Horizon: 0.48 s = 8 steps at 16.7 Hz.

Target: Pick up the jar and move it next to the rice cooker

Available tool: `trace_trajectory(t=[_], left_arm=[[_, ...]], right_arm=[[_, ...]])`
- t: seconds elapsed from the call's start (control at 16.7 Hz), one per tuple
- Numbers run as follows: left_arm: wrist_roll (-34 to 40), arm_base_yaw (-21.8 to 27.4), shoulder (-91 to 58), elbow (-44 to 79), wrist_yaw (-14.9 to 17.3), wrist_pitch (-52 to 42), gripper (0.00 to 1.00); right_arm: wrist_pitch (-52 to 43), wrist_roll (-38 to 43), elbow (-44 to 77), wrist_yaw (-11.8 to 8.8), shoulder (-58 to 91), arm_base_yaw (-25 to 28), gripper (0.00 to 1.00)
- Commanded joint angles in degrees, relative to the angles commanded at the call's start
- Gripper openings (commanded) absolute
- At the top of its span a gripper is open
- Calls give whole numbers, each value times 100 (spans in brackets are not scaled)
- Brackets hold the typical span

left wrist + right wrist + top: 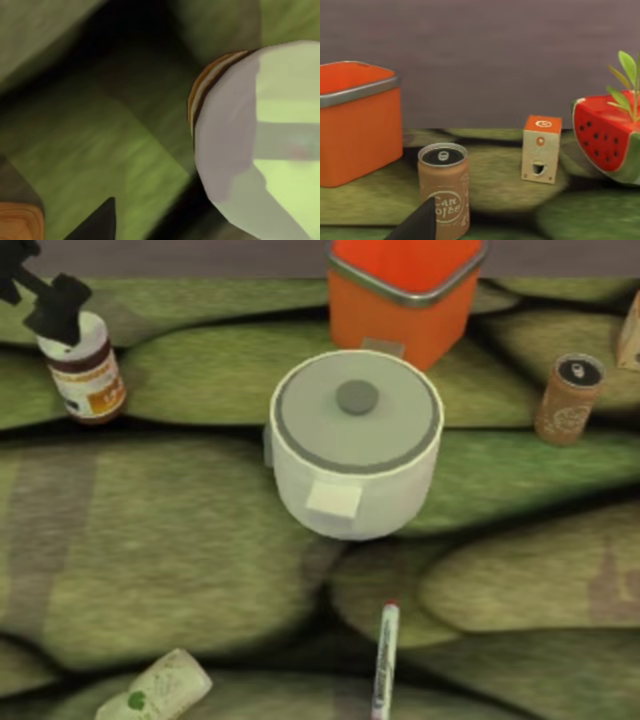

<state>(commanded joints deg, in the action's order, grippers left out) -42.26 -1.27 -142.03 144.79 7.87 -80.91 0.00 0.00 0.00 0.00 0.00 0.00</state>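
Jar (88,375): standing upright at the table's (180,540) far left, well apart from the rice cooker (355,440), which is sitting at centre.
Left gripper (55,305): hanging directly over the jar's white lid; whether its fingers are clamping the jar cannot be told.
Orange bin (405,295): standing just behind the cooker.
Brown can (568,398): standing upright at right.
White bottle (155,688) and marker pen (385,660): lying near the front edge.
Right arm: not showing in the top view.
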Motion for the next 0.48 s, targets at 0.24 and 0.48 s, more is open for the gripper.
trace_trajectory(t=[0.24,0.48], left_arm=[[-178,20,-644,658,58,-359,100],[-183,21,-664,678,60,-370,100]], right_arm=[[0,0,0,0,0,0,100],[0,0,0,0,0,0,100]])
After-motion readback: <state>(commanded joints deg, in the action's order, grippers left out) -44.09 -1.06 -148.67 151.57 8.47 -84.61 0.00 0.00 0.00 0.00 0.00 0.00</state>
